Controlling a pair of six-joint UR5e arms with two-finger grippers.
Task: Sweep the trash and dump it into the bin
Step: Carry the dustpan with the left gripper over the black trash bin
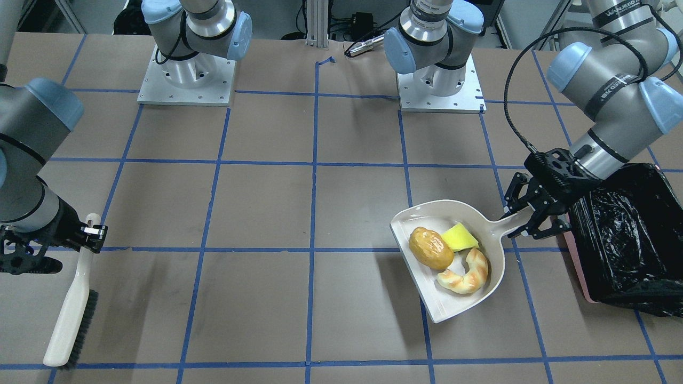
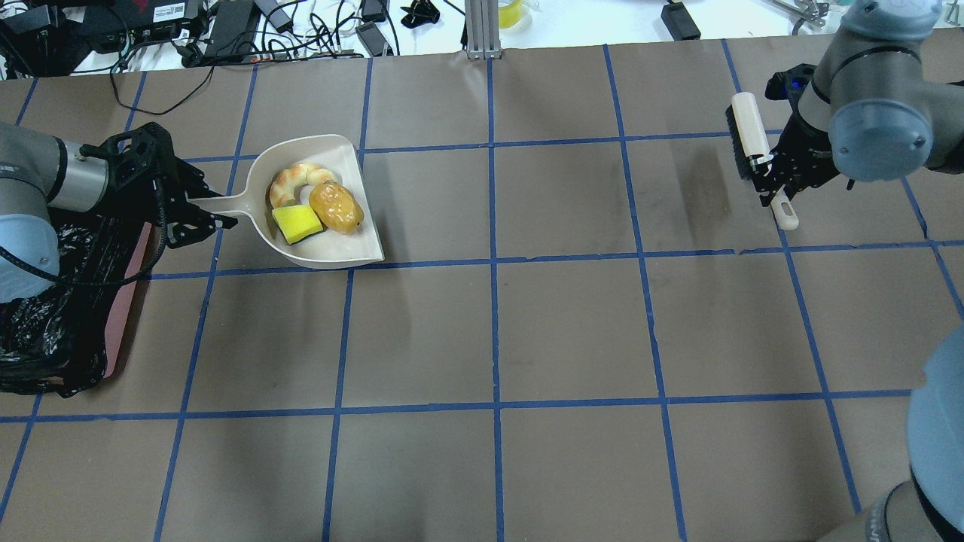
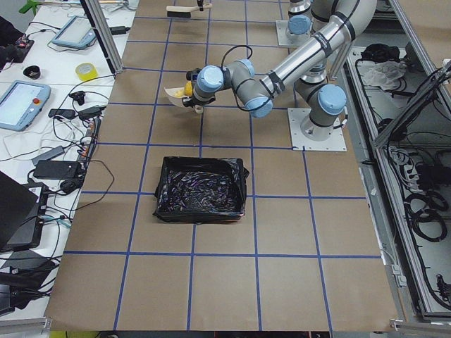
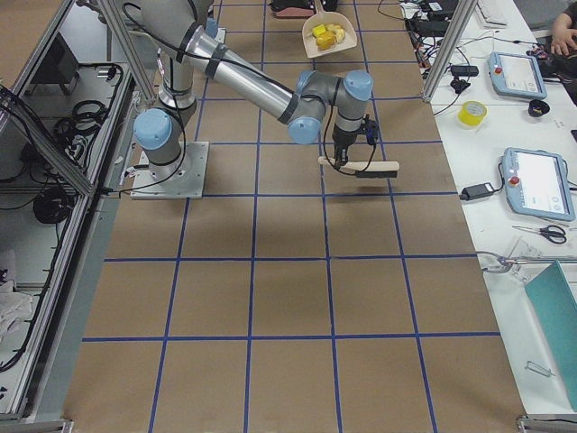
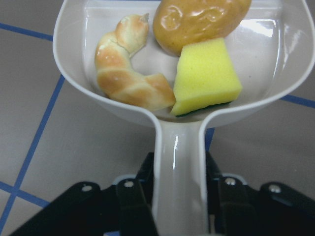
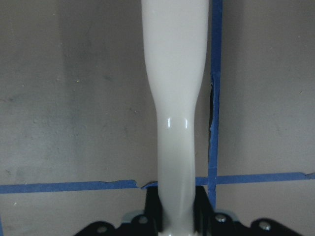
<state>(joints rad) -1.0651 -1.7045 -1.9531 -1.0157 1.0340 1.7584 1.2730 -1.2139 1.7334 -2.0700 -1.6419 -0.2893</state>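
My left gripper is shut on the handle of the cream-white dustpan. It holds the pan just beside the bin, a pink tub lined with a black bag. In the pan lie the trash pieces: a golden-brown potato lump, a croissant piece and a yellow-green wedge. My right gripper is shut on the handle of a white brush, far from the pan.
The table is brown paper with a blue tape grid. The two arm bases stand on the robot's side. Cables and devices lie beyond the far edge.
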